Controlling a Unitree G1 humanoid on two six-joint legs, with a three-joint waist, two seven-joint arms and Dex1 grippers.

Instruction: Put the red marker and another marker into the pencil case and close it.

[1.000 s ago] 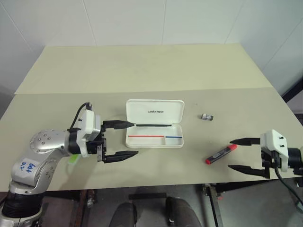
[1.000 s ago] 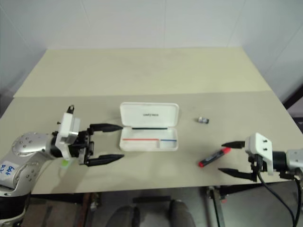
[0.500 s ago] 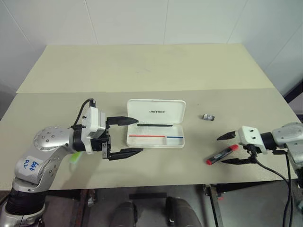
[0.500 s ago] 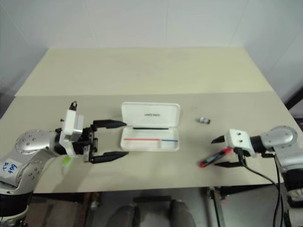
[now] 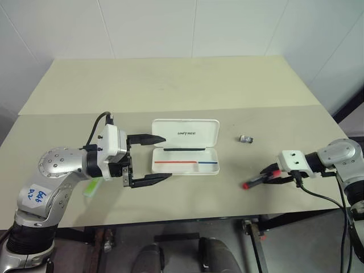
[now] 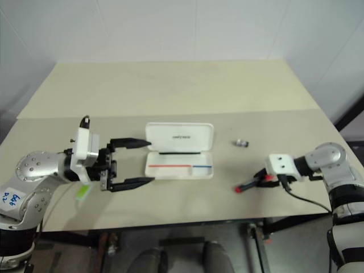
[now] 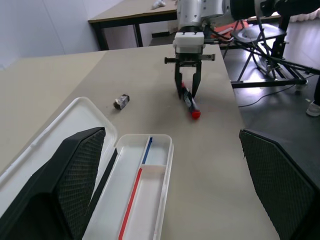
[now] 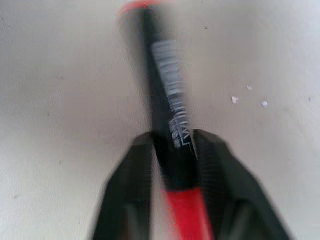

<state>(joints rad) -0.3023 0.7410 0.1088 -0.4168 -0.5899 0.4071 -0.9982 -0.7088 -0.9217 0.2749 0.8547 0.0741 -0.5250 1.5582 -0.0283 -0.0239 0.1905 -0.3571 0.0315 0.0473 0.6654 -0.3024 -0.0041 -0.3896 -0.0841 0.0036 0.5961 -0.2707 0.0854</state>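
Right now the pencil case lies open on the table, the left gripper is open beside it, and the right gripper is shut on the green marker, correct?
Not quite: the right gripper is shut on the red marker, as the right wrist view shows. The pencil case is open and the left gripper is open beside it.

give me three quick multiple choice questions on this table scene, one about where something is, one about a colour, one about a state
1. Where is the red marker?
A. inside the pencil case
B. on the table to the case's right
C. in the left end effector

2. What colours are the stripes inside the pencil case?
A. red and blue
B. green and yellow
C. black and white

3. What is the right end effector doing?
A. standing wide open
B. shut on the red marker
C. holding the case lid

Answers: 1 B, the marker lies on the table right of the case. 2 A, both stripes show in the tray. 3 B, its fingers pinch the marker.
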